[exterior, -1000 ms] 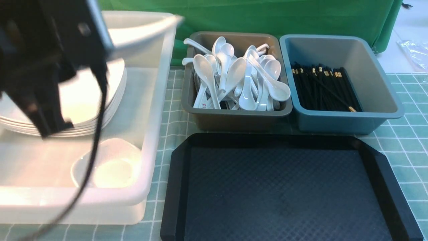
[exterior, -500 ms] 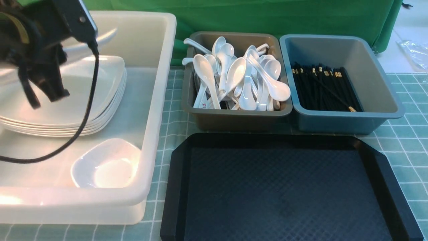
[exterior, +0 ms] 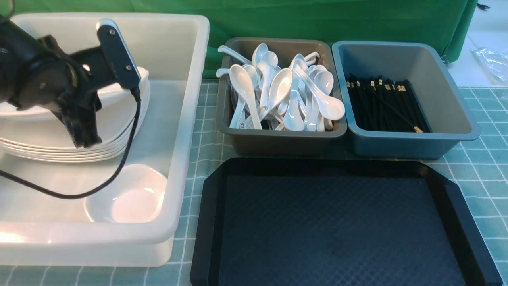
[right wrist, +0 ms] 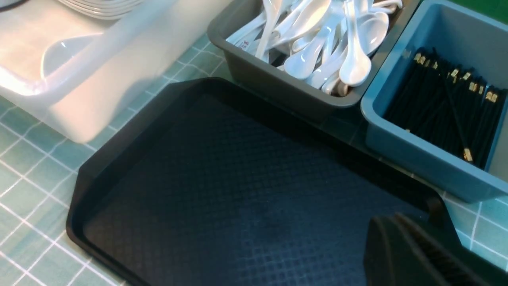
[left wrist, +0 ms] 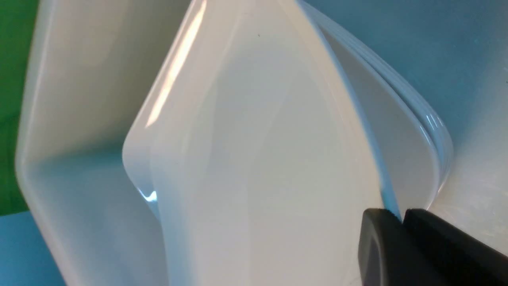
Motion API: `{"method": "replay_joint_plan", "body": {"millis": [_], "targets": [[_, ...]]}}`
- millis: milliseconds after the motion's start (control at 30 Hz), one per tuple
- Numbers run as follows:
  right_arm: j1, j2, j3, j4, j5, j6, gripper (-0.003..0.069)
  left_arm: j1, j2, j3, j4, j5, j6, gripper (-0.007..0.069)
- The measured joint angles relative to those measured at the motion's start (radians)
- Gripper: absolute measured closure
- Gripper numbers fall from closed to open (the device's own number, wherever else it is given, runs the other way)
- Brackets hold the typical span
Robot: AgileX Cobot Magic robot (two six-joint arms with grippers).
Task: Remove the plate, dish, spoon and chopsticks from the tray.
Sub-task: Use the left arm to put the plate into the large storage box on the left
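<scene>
Tray [exterior: 341, 226] sits before two bins [exterior: 279, 137], tub [exterior: 186, 119] to their left.

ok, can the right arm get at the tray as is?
Probably yes. The tray lies bare right under the right gripper, whose fingers are shut. The left gripper is away, holding the plate over the white bin.

Green cloth backdrop [exterior: 337, 20] runs across top of frame. Worktop [exterior: 484, 159] w/ pale teal covering, white grid lines, seen at right & lower left. White surface [exterior: 490, 43] w/ crumpled clear plastic [exterior: 494, 59] at upper right. Light bright, even; glare at lower left.
</scene>
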Motion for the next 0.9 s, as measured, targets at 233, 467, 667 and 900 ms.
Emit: {"method": "replay_joint_plan", "body": {"millis": [233, 467, 667, 900], "targets": [[0.000, 0.000, 0.000, 0.012, 0.001, -0.007, 0.0638, 0.000, 0.054, -0.005, -0.010, 0.008, -0.088, 0.0599], [0.000, 0.000, 0.000, 0.090, 0.004, -0.052, 0.0638, 0.000, 0.108, -0.005, -0.008, 0.020, -0.090, 0.0494], [0.000, 0.000, 0.000, 0.128, 0.020, -0.074, 0.0638, 0.000, 0.108, -0.006, -0.003, 0.033, -0.198, 0.0281], [0.000, 0.000, 0.000, 0.138, 0.048, -0.067, 0.0638, -0.053, -0.068, 0.001, -0.300, 0.090, -0.277, 0.0176]]}}
